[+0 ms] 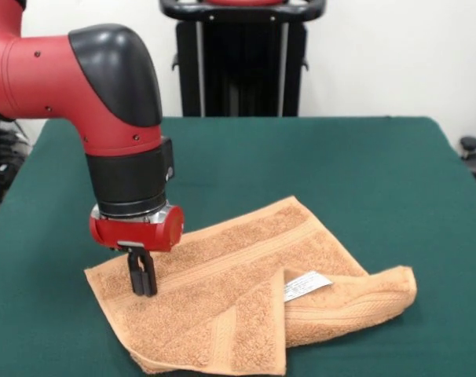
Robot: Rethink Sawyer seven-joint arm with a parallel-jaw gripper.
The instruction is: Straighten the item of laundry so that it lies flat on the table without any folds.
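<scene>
The orange-tan towel (238,290) lies on the dark green table (340,165) near the front edge. Its right part is folded over, showing a small white label (306,285), and the right end is bunched in a thick roll (379,294). A woven band runs along the flat left part. My gripper (143,289) hangs from the red and black arm and stands on the towel's left corner area. Its black fingers (142,275) are close together and touch the cloth; I cannot see any cloth pinched between them.
The black pedestal (242,59) stands at the table's far side. The arm's large red and black body (89,86) fills the upper left. A dark object (475,157) shows off the table's right edge.
</scene>
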